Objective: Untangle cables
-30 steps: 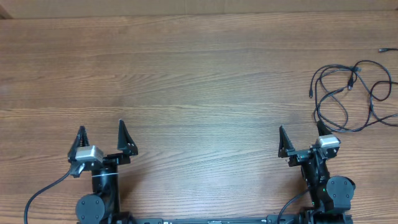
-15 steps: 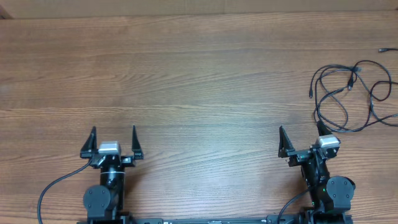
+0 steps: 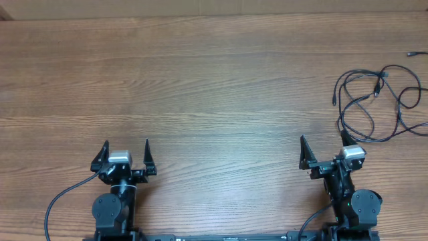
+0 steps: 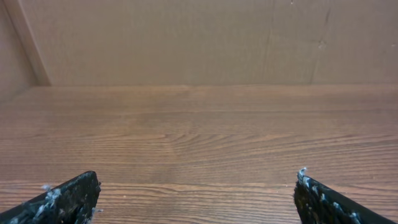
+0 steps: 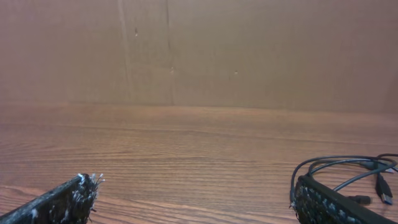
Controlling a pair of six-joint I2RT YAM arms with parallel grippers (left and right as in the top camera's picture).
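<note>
The cables (image 3: 374, 100) are thin black cords in tangled loops with small plug ends, lying on the wooden table at the far right. They also show at the right edge of the right wrist view (image 5: 360, 168). My right gripper (image 3: 324, 143) is open and empty, just below and left of the tangle. My left gripper (image 3: 126, 148) is open and empty at the front left, far from the cables. In the left wrist view (image 4: 198, 193) only bare table shows between its fingertips.
A small black plug end (image 3: 412, 53) lies apart near the right edge. A brown cardboard wall (image 4: 186, 37) stands along the table's far side. The arm bases (image 3: 110, 211) sit at the front edge.
My left gripper has swung right and drawn back toward the front edge, turning to face straight ahead. The right arm and the cables have not moved.
</note>
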